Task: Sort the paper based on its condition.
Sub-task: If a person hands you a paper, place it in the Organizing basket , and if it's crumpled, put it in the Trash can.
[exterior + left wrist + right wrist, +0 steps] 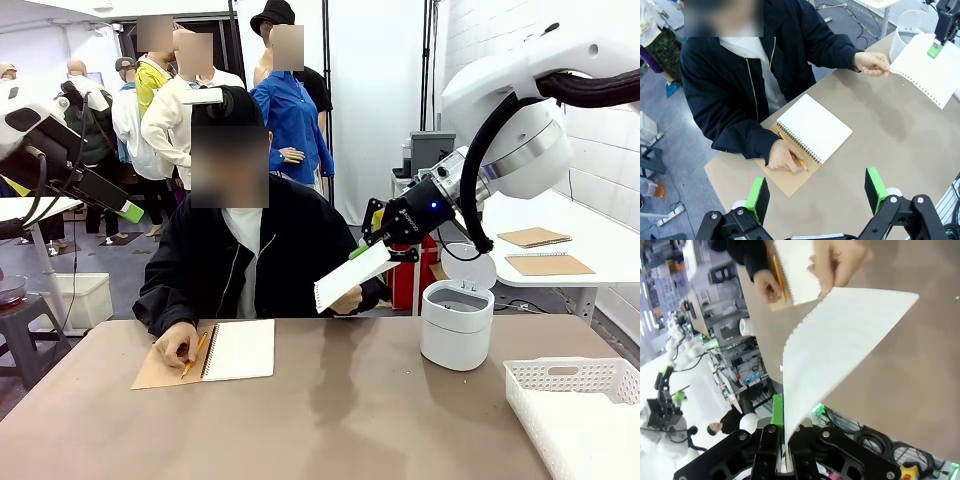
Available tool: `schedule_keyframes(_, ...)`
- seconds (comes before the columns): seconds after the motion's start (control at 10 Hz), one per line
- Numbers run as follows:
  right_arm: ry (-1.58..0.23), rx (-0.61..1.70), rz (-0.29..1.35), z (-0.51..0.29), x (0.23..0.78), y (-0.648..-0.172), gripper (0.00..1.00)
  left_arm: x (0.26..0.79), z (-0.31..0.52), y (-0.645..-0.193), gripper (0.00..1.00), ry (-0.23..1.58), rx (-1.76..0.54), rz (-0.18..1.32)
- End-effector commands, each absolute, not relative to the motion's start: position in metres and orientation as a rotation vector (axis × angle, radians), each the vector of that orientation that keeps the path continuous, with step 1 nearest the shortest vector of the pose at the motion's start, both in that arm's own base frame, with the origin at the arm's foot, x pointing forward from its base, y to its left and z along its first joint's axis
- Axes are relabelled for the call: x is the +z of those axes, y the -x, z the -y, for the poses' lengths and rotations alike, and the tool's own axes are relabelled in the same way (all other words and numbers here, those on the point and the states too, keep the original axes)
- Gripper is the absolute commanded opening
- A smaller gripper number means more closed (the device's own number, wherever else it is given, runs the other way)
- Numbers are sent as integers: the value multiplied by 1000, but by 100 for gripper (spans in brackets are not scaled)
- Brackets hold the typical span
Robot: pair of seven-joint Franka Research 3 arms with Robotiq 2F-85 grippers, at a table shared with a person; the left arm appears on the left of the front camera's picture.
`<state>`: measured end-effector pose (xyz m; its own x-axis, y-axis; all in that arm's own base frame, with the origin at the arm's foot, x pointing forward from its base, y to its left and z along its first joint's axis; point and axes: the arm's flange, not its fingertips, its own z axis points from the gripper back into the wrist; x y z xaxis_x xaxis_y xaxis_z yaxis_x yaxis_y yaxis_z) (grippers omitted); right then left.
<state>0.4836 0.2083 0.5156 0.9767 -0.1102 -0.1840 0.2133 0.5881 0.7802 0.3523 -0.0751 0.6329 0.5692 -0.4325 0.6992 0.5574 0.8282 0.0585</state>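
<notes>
A white sheet of paper (350,278) with a torn perforated edge hangs in the air over the table's far side. My right gripper (363,249) is shut on its upper corner, while the person's hand (348,298) holds its lower edge. In the right wrist view the paper (840,340) runs from my shut gripper (785,429) up to the person's fingers (837,265). My left gripper (816,195) is open and empty, high above the table's left side, also seen as the left gripper (128,210). From there the paper (927,70) and the right gripper (939,44) show far right.
An open spiral notebook (238,350) lies on the table, its brown cover under the person's other hand, which holds a pencil (194,354). A white lidded bin (456,322) stands at the right. A white mesh basket (575,400) sits at the near right corner.
</notes>
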Motion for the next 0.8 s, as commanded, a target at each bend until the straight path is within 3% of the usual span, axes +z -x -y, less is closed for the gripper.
schedule_keyframes(0.0,-907,-57,-123,-196,531,-477,0,634,74,-353,100,174,-582,777)
schedule_keyframes(0.3,-794,101,-53,-161,573,-463,0,634,74,-353,100,174,-582,777)
schedule_keyframes(0.7,-506,224,-14,-100,605,-433,0,634,74,-353,100,174,-582,777)
